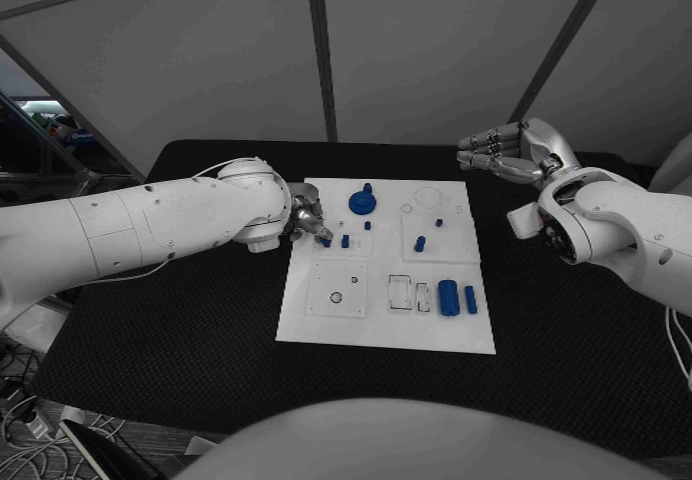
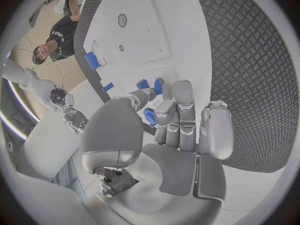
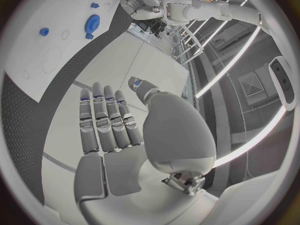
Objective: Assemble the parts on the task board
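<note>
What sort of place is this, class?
Probably a robotics lab test cell: a black table carries a white task board with small blue parts, and plain partition panels stand behind.

Head view: high, looking steeply down on the task board (image 1: 387, 300) and black table (image 1: 159, 330). Left wrist view: close behind the left hand (image 2: 178, 130), facing the board's left part. Right wrist view: behind the right hand (image 3: 112, 122), off the table's far right corner; board shared by all three.
</note>
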You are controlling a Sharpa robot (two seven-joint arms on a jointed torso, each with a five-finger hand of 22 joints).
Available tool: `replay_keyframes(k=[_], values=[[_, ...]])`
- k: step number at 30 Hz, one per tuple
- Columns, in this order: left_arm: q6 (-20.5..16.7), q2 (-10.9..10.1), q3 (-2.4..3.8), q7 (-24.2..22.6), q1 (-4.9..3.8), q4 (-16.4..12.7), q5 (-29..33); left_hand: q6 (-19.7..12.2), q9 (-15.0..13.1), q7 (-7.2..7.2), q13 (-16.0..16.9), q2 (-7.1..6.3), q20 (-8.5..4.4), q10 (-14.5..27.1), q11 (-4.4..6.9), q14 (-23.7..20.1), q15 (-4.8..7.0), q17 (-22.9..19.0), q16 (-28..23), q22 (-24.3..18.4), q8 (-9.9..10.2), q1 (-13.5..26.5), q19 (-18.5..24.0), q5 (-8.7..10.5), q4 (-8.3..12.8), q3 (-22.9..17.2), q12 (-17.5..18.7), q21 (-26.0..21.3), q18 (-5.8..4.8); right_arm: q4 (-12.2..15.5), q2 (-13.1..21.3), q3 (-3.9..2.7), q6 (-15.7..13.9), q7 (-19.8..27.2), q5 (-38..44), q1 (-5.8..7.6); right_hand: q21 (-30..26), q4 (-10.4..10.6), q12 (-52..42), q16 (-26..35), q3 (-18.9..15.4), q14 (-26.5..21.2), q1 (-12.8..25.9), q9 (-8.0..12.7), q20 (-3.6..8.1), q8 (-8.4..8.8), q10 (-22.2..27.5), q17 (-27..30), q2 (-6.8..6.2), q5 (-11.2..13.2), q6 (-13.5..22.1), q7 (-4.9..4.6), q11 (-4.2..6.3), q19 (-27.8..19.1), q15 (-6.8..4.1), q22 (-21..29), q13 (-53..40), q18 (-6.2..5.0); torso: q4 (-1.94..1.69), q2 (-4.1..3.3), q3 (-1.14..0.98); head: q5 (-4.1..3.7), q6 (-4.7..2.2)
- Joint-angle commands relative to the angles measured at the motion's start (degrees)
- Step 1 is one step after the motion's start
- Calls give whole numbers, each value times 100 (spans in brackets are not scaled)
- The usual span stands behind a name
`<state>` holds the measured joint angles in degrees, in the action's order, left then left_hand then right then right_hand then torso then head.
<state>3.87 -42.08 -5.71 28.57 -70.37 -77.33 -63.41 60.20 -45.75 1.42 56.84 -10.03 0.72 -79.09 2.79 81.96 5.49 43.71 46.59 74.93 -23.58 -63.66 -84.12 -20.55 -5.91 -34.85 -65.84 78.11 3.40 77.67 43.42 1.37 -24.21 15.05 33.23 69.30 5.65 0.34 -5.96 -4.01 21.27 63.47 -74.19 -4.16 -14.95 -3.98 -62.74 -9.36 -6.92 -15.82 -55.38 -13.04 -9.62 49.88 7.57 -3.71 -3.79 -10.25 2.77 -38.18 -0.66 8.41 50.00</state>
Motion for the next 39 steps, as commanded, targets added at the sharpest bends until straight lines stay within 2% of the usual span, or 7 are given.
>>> replay_keyframes(k=[1,18,30,39], values=[[55,32,-4,62,6,5,-60,25,-4,4,-10,26,-35,-34,0,14,33,4,17,151,-32,25,-178,-29,889,-844,38,32,-22,5,-8,-4,31,37,10,9,-23,-3,-24,-24,-25,-32,-19,-6,-29,8,30,10,37,-21,46,-6,6,28,-6,-7,7,-39,6,0,-3,0,0],[279,82,-3,85,12,72,-193,31,-10,0,-14,21,-37,-39,3,14,34,5,17,177,-37,34,-186,-46,893,-844,42,53,-28,-3,-12,-4,37,34,10,8,-23,-3,-24,-24,-25,-32,-19,-6,-29,8,30,10,37,-21,46,-6,6,28,-6,-7,7,-39,-2,0,-1,-20,0],[284,77,-3,105,12,124,-289,47,-27,-9,-11,11,-41,-58,11,15,39,7,19,200,-52,52,-194,-98,904,-847,39,72,-33,-8,-17,-4,40,35,10,8,-31,-6,-32,-26,-23,-33,-23,-7,-29,7,35,13,38,-43,46,-6,6,32,-6,-7,7,-39,0,-1,-2,-18,0],[292,150,-2,107,12,140,-263,54,-34,-12,-19,9,-43,-62,14,15,41,7,19,187,-58,64,-191,-116,904,-847,44,61,-29,-9,-24,-4,42,36,10,8,-31,-6,-32,-26,-23,-33,-23,-7,-29,7,35,13,38,-43,46,-6,6,32,-6,-7,7,-39,4,-1,-3,-13,0]])
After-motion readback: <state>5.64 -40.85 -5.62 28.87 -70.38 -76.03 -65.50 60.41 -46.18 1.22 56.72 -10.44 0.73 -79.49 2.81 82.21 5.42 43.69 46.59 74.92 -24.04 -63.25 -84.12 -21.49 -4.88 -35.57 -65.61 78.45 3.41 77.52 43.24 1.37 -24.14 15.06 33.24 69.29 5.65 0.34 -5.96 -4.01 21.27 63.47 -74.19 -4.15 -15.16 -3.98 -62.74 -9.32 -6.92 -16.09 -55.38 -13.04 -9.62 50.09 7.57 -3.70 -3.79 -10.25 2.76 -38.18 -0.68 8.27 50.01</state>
